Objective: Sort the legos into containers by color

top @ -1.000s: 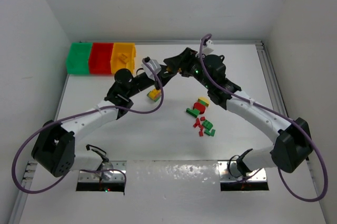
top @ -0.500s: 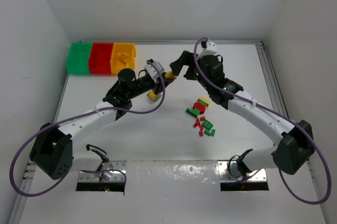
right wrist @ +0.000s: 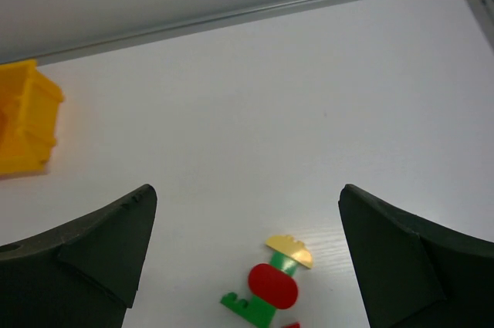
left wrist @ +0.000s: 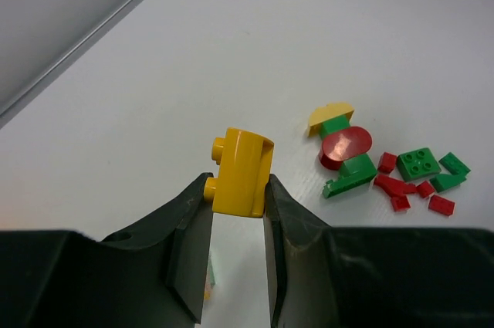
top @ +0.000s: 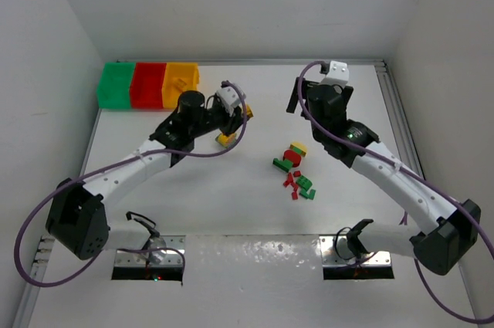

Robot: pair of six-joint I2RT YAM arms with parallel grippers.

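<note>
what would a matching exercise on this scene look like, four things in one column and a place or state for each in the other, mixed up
Column A
1. left gripper
2. right gripper
3. green bin
4. yellow-orange bin

Column B
a. jaws wide apart, nothing between them
b. left end of the row of bins in the top view
c. shut on a yellow brick, held above the table
d. right end of the row of bins in the top view

Pairs: 1-c, 2-a, 3-b, 4-d
</note>
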